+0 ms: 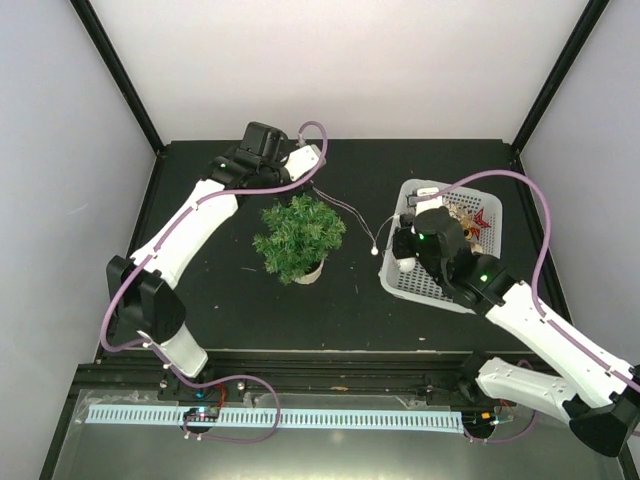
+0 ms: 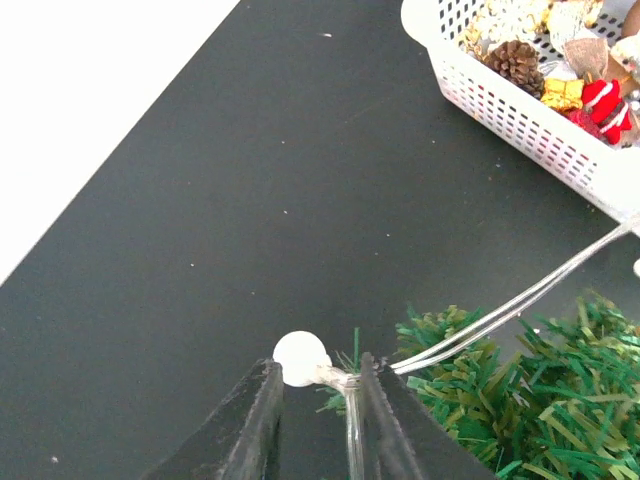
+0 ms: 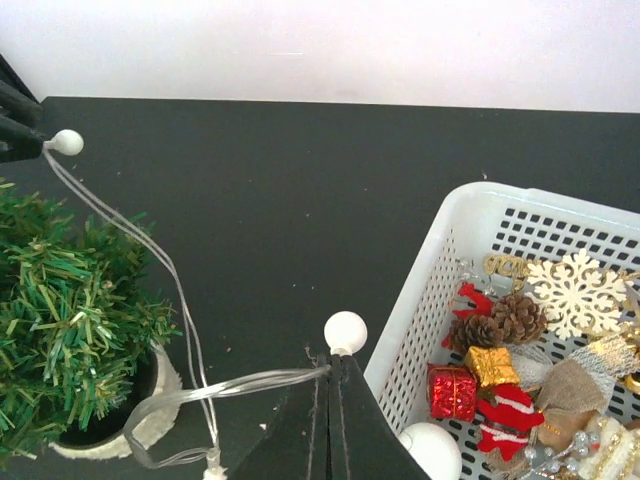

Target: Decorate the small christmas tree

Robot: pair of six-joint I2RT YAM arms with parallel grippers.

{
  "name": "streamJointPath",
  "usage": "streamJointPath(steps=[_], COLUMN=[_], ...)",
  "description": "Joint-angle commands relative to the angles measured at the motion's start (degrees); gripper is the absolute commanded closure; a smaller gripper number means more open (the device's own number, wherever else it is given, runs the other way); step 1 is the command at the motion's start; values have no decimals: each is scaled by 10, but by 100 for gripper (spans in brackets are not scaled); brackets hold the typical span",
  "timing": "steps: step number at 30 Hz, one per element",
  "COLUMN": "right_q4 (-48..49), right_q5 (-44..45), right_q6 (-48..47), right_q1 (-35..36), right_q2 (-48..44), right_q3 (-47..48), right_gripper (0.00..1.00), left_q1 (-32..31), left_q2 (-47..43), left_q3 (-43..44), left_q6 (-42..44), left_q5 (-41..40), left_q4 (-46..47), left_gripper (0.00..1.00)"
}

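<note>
Black matte tabletop (image 1: 225, 295) enclosed by plain white walls (image 1: 330, 60) and black corner posts (image 1: 120, 75). The small christmas tree (image 1: 298, 240) stands in its white pot left of centre on the table, with a white basket (image 3: 415, 300) of ornaments to its right. The left gripper (image 2: 315, 375), at the tree's far side, has its jaws slightly apart, with a clear light string (image 2: 520, 298) lying between them unpinched. The right gripper (image 3: 328, 362), beside the basket's edge, is closed on the same string just below a white bulb (image 3: 345, 332).

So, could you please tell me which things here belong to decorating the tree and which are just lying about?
Job: small christmas tree, light string, white basket, ornaments, left gripper, right gripper pinching that string.
Lying about: white slotted strip at the near edge.
</note>
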Motion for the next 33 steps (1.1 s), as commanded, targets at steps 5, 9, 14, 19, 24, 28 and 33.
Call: streamJointPath(steps=[5, 9, 14, 19, 24, 28, 33], right_q4=[-30, -46, -62, -69, -78, -85, -86], right_q5=[-26, -26, -43, -45, -50, -47, -43], right_q6=[29, 36, 42, 47, 52, 55, 56], right_q1=[2, 9, 17, 30, 36, 39, 39], right_q2=[-51, -69, -78, -72, -73, -79, -84], right_q3=[-18, -23, -32, -39, -40, -43, -44], right_gripper=[99, 99, 99, 99, 99, 99, 99], left_q1=[4, 4, 6, 7, 8, 7, 7], left_q2=[16, 16, 13, 14, 23, 27, 26], left_q3=[31, 37, 42, 46, 57, 66, 68], left_q6=[-4, -4, -2, -4, -9, -10, 0], left_q5=[7, 0, -9, -11, -13, 0, 27], left_q4=[-34, -34, -34, -32, -33, -36, -36], left_gripper=[59, 48, 40, 37, 35, 31, 24])
